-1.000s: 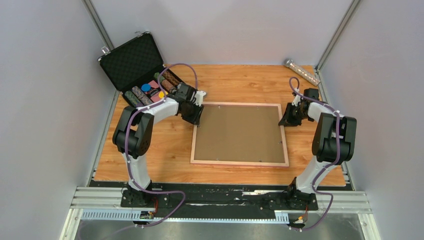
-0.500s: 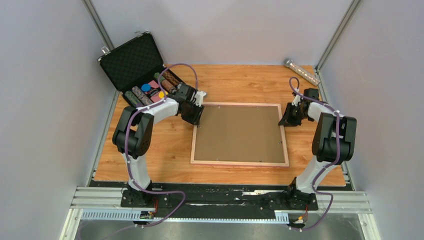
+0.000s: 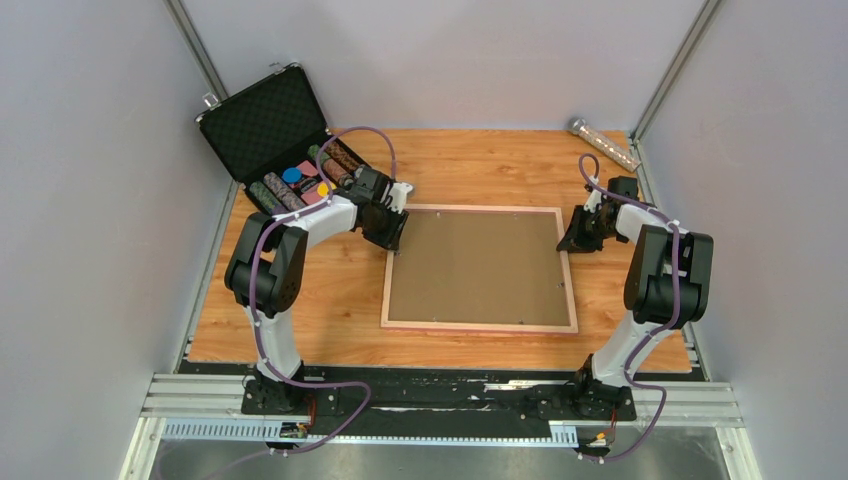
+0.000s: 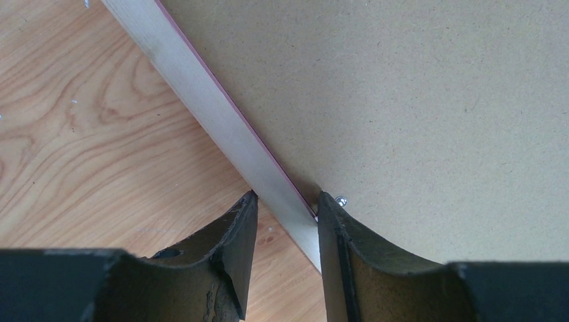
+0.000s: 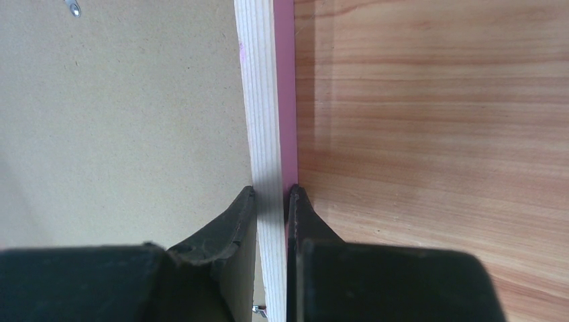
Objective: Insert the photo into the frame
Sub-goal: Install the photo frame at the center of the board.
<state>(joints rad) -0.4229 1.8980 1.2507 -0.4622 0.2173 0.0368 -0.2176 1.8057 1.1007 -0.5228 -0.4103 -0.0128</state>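
From above, a large rectangular picture frame [image 3: 480, 327] with thin light-wood rails and a pink front lay face down in the middle of the orange-brown wooden table [image 3: 470, 165]; a plain brown fibreboard backing board [image 3: 478, 268] filled its opening; the left gripper [image 3: 393, 228] sat at the frame's far-left corner and the right gripper [image 3: 577, 238] at its right rail near the far corner; an open black foam-lined case [image 3: 262, 122] holding patterned rolls and coloured discs stood at the table's far-left corner, and a shiny metallic tube [image 3: 604, 143] lay at the far-right corner, well apart from the frame.

In the left wrist view, the black fingers [image 4: 235, 248] stood astride the pale rail [image 4: 201, 94], which ran slantwise between them; one tip was over the table [image 4: 87, 134], the other over the backing board [image 4: 416, 100] beside a small metal fastener [image 4: 341, 200]; I could not tell whether the jaws pinched the rail or merely bracketed it.

In the right wrist view, the fingers [image 5: 235, 221] were clamped on the rail [image 5: 262, 87], one pad against its inner wood side by the board [image 5: 121, 107], the other against its pink outer side.
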